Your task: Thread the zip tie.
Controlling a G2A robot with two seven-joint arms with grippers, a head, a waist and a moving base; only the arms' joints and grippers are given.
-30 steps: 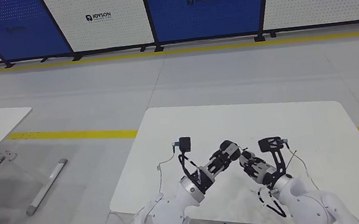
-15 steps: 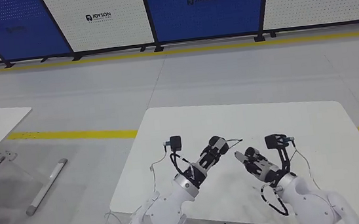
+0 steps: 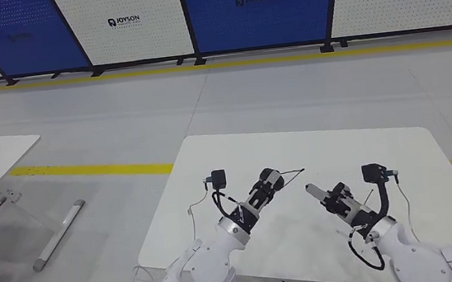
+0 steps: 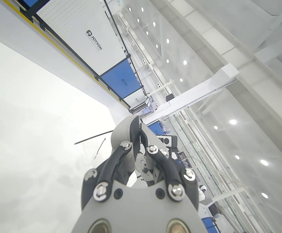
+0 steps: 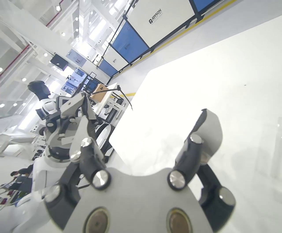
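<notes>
Two end effectors hang over one white table (image 3: 393, 148). The left end effector (image 3: 270, 178) is pinched tight on one of two black zip ties (image 4: 93, 138), which juts out above the table. The right end effector (image 3: 314, 190) gapes wide and empty, and has drawn farther from its partner than before. Beyond lie a grey floor (image 3: 124, 118), yellow lines (image 3: 88, 169) and blue-and-white panels (image 3: 258, 9).

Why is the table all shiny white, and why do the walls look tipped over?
Left wrist view: ceiling lamps point at the camera, and the table glares white, so the zip ties look dark. Right wrist view: the tilted camera slants the wall panels. Top view: even light.
</notes>
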